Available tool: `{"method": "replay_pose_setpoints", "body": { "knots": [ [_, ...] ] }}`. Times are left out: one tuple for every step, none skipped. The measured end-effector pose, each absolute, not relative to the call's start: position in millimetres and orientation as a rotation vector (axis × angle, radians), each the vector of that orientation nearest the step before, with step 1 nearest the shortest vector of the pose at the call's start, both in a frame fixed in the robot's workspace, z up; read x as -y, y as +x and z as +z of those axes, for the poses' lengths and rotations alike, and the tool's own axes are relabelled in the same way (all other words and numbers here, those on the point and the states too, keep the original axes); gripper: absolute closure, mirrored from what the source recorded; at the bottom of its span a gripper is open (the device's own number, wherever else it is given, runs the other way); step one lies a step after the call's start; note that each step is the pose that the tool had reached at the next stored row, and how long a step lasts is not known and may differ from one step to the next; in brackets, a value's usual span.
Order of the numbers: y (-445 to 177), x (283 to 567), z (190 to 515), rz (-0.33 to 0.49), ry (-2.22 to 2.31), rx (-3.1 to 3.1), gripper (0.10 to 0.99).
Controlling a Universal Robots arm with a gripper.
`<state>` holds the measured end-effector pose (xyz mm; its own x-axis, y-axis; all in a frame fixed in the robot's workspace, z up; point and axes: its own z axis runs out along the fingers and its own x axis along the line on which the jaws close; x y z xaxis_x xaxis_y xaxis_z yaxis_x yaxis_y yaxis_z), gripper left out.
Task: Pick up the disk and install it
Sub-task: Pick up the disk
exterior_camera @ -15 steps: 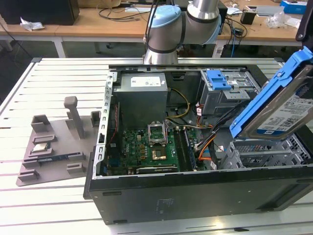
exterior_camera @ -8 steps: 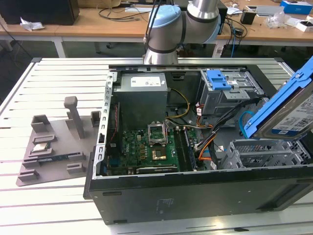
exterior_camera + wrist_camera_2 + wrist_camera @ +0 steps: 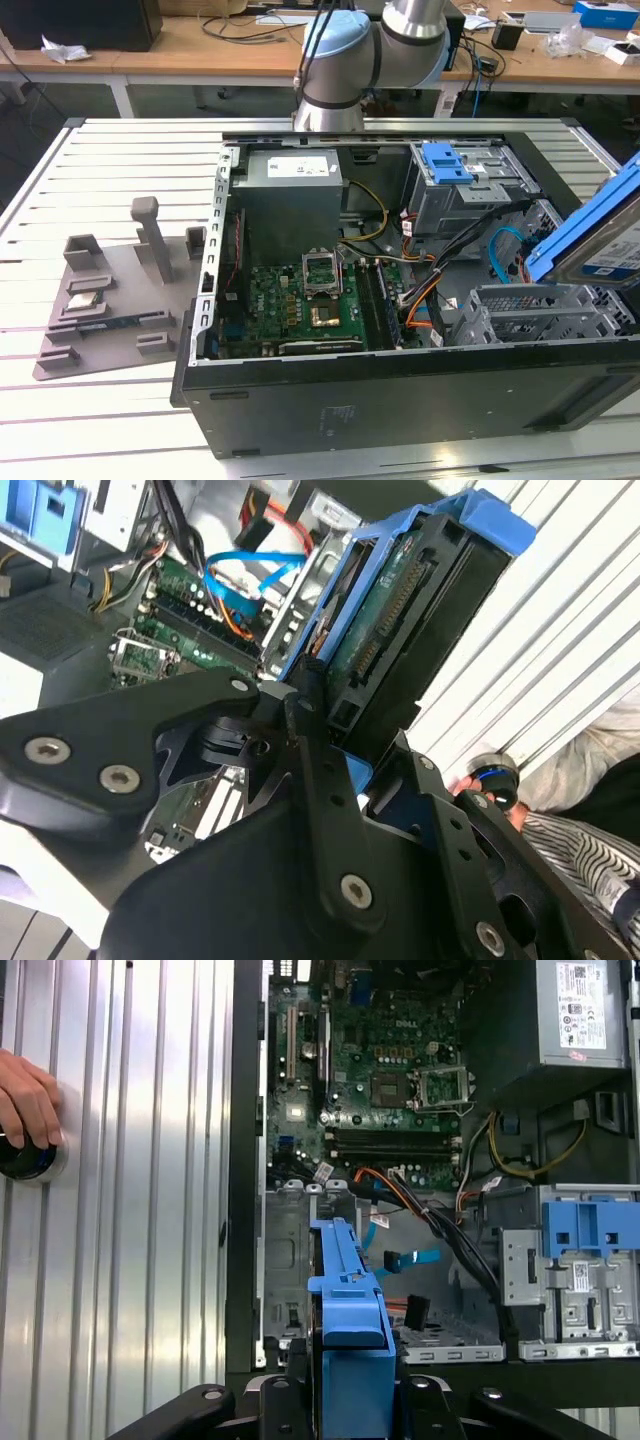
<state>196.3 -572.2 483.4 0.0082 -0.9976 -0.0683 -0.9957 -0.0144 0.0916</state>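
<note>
Second wrist view: jaws clenched tight on the disk (image 3: 400,620), gripping its near end, and its connector edge is plain to see.
Disk: off the bench and up in the air, tilted, at the exterior view's right (image 3: 598,238), not seated in any slot.
Rail: thin blue plastic framing a flat silver metal body; in the first wrist view it runs edge-on (image 3: 345,1305) out from the jaws towards the cage.
Cage: grey perforated sheet metal (image 3: 535,315), open on top, just below the disk.
Cables: a flat blue cable (image 3: 415,1258) and orange wires (image 3: 395,1182) lie loose, close by the cage.
Step in hand: bringing the disk to its bay, by my reading. Doing it well means taking out the tilt, squaring the rail to the cage and staying clear of those cables, with no forcing.
Case: black steel tower (image 3: 300,405) on its side, with a green circuit board (image 3: 300,300) inside.
Bench: ribbed aluminium slats (image 3: 100,150); a person's hand (image 3: 25,1095) rests there.
</note>
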Motion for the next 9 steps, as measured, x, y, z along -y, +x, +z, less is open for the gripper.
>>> {"method": "replay_pose_setpoints", "body": {
  "knots": [
    [202.7, 571.8, 481.5, -0.179, 2.217, 2.192, 0.722],
    [204.8, 571.7, 480.0, -0.180, 2.217, 2.192, 0.722],
    [206.1, 571.7, 477.2, -0.181, 2.216, 2.191, 0.722],
    [206.1, 571.7, 474.3, -0.182, 2.215, 2.191, 0.722],
    [206.1, 571.8, 473.0, -0.182, 2.215, 2.191, 0.722],
    [206.1, 571.7, 472.1, -0.182, 2.215, 2.191, 0.722],
    [205.7, 571.7, 471.1, -0.183, 2.215, 2.190, 0.722],
    [204.4, 571.6, 470.7, -0.182, 2.215, 2.191, 0.722],
    [202.7, 571.6, 470.4, -0.182, 2.215, 2.191, 0.722]
  ]
}}
